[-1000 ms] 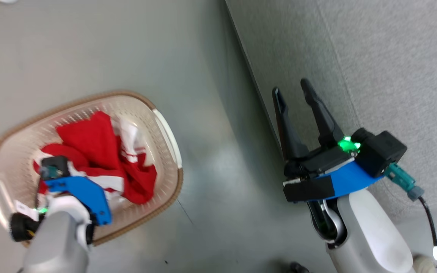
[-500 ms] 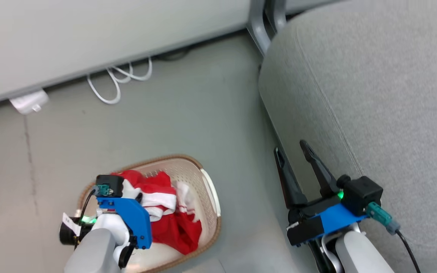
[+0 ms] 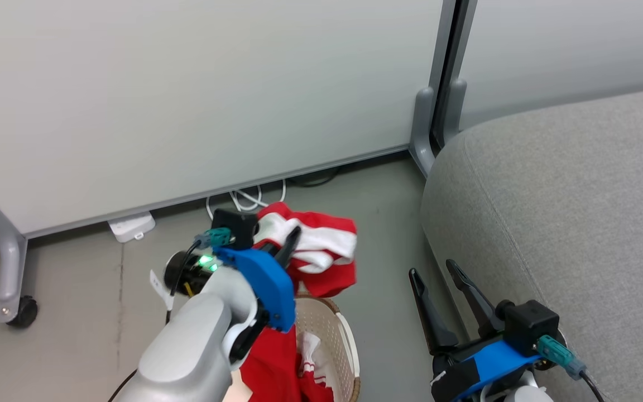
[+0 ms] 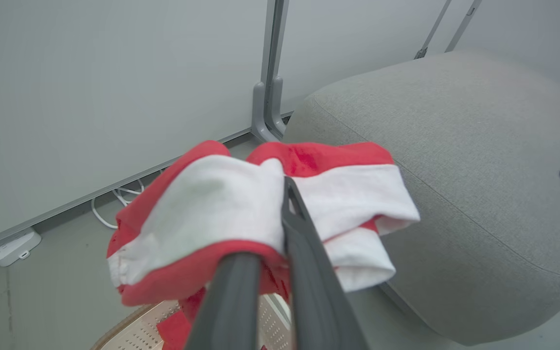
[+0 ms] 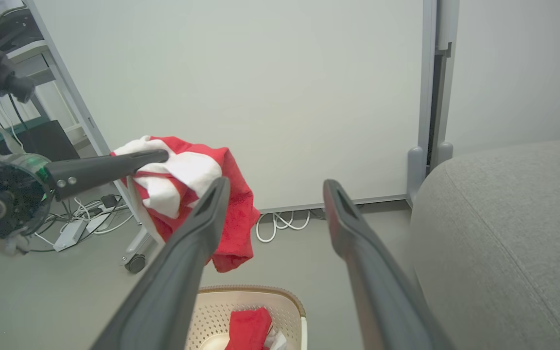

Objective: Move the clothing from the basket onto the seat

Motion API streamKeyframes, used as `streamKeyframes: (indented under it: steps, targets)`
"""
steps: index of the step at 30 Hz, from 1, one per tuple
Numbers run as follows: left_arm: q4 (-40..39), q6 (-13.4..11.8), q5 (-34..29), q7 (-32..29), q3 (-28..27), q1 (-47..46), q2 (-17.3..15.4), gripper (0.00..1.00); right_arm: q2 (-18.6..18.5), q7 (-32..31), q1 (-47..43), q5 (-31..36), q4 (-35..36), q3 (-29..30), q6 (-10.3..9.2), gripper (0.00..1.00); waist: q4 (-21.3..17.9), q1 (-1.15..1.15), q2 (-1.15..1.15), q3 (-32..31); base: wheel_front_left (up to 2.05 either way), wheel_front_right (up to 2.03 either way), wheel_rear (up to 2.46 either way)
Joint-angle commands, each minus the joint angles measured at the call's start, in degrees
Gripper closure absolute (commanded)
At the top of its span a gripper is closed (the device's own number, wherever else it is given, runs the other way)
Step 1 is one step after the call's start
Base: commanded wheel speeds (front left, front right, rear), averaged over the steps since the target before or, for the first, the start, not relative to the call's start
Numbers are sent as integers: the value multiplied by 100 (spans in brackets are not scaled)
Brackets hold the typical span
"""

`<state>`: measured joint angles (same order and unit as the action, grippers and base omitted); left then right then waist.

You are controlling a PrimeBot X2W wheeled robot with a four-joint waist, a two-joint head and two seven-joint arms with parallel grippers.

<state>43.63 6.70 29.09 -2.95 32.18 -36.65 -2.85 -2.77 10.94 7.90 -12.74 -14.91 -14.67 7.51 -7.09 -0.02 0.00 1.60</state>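
My left gripper (image 3: 292, 239) is shut on a red garment with white bands (image 3: 321, 251) and holds it in the air above the basket (image 3: 350, 345). In the left wrist view the fingers (image 4: 304, 228) pinch the cloth (image 4: 202, 204), with the grey seat (image 4: 455, 146) to the right. A second red garment (image 5: 248, 328) lies in the cream basket (image 5: 260, 290). My right gripper (image 3: 432, 269) stands open and empty beside the seat (image 3: 567, 195). The right wrist view shows its jaws (image 5: 276, 184) wide apart and the held garment (image 5: 187, 170) at the left.
A pale partition wall runs along the back, with a grey post foot (image 3: 423, 128) near the seat's corner. White cables (image 3: 249, 198) and a white adapter (image 3: 130, 226) lie at the wall's base. A grey leg with a castor (image 3: 12, 279) stands at far left.
The camera has tilted up. My left gripper has risen out of the basket with one red garment, now well above the rim. The right gripper stays open.
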Motion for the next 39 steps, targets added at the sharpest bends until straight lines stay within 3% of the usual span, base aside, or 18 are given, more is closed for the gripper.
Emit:
streamKeyframes:
  steps: [1,11,17,28,39]
  targets:
    - [-169,-42,120,-15,138,-147,-10,100,-20,-33,-105,-8,58,4,-3,0,43,2,0,-172,0,0,0]
    - [-1354,-599,1284,290,1045,-498,-12,100,-20,-204,-263,52,304,2,-3,0,-22,2,0,-376,0,0,0]
    - [-1485,-942,1705,405,1466,-673,-11,100,-20,-272,-314,101,390,31,-3,0,-67,2,0,-403,0,0,0]
    - [-1149,-1069,1963,581,1932,-805,-11,100,-19,-361,-310,184,505,97,-3,0,-87,2,0,-365,0,0,0]
    - [-960,-1115,2191,722,2145,-951,-11,100,-19,-824,449,665,394,154,-3,0,-105,2,0,-235,0,0,0]
